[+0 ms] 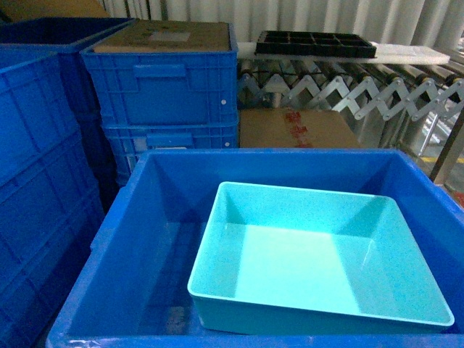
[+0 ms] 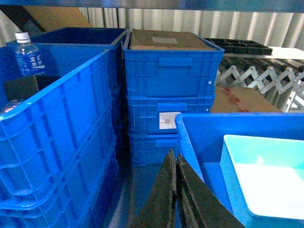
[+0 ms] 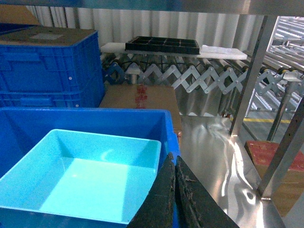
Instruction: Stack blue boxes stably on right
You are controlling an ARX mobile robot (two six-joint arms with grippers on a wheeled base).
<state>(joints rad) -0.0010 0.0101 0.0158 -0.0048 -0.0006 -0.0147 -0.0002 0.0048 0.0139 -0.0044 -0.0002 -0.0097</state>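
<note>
One light turquoise blue box (image 1: 319,261) sits upright on the right side inside a large royal-blue bin (image 1: 167,217); it also shows as the turquoise box (image 2: 266,175) in the left wrist view and the same box (image 3: 90,173) in the right wrist view. My left gripper (image 2: 174,156) is half open with nothing in it, hanging left of the bin's outer wall. Over the bin's right rim hangs my right gripper (image 3: 172,159), half open and empty, beside the box's right edge. Neither gripper shows in the head view.
Stacked royal-blue ribbed crates (image 1: 163,87) stand behind and left, one crate (image 2: 47,133) holding a water bottle (image 2: 26,54). A cardboard box (image 1: 297,129) sits behind the bin. A roller conveyor (image 3: 190,71) carries a black tray (image 1: 315,45). Steel posts (image 3: 254,71) rise at right.
</note>
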